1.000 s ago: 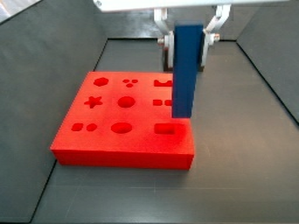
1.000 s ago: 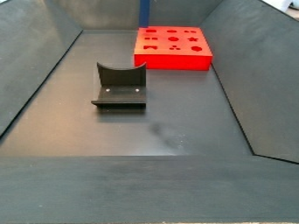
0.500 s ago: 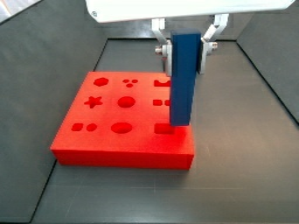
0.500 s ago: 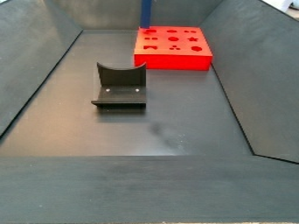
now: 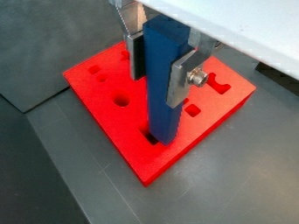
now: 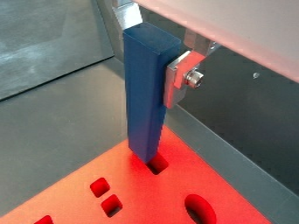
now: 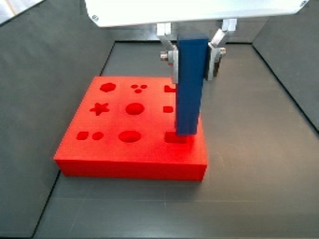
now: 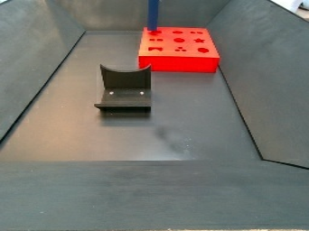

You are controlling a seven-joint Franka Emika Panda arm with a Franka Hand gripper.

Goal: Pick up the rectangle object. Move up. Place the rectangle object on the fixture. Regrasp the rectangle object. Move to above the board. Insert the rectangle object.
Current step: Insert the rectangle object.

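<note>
Where the rectangle object [image 7: 191, 84] meets the board [image 7: 112, 131], we see its lower end partly over a rectangular hole near one corner of the red slab; both wrist views show the blue bar [image 5: 163, 83] not yet in the slot [image 6: 146, 105]. It stands upright, all of its length above the board surface.

We note the tool [image 7: 191, 49] directly above the board, clenched on the upper part of the rectangle object. In a wrist view one silver finger [image 5: 184, 74] lies flat against a side face of the bar, with a second plate on the opposite face. Another wrist view shows a finger [image 6: 179, 74] pressed to the bar just below its top end.

We see other holes in the board: circles, a star, small squares. In a wrist view the nearest open ones lie close to the slot.

We find the fixture [image 8: 123, 88] well apart from the board on the dark floor, its notch unoccupied. In that same side view only a sliver of the blue bar [image 8: 154, 13] shows above the board's [image 8: 182, 50] far edge; the tool is out of frame there.

Dark sloped walls enclose the floor.
</note>
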